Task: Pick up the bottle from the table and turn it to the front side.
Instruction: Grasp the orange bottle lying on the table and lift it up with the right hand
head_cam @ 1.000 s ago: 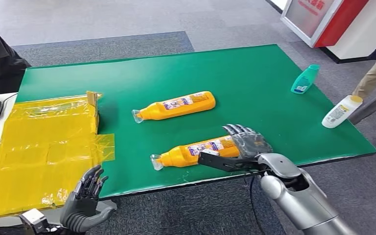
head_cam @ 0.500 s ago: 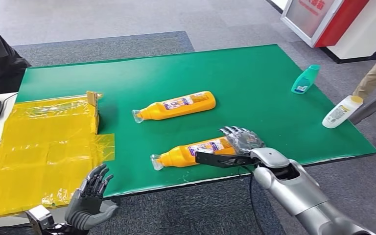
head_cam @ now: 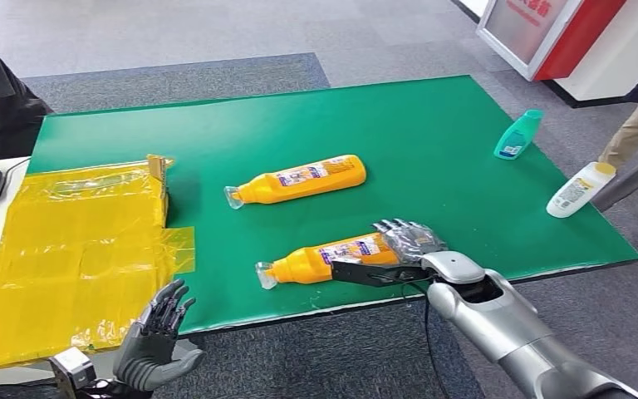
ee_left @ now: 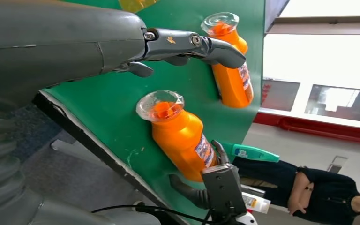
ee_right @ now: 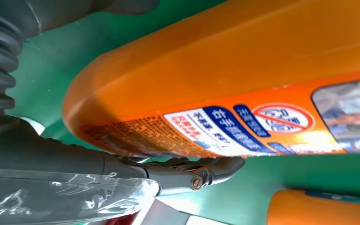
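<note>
At the table's near edge the right hand (head_cam: pixel 411 249) sits around the base end of the near orange bottle (head_cam: pixel 324 259), thumb on the near side and fingers over the far side; whether it truly grips or merely cups it I cannot tell, since the close wrist view is partly blocked. The bottle lies flat on the green table (head_cam: pixel 432 133), long axis running left to right, clear cap toward the left, its printed label facing up. The left hand (head_cam: pixel 154 337) hangs open below the table edge, well apart. Farther back lies a second orange bottle (head_cam: pixel 299 179), parallel.
</note>
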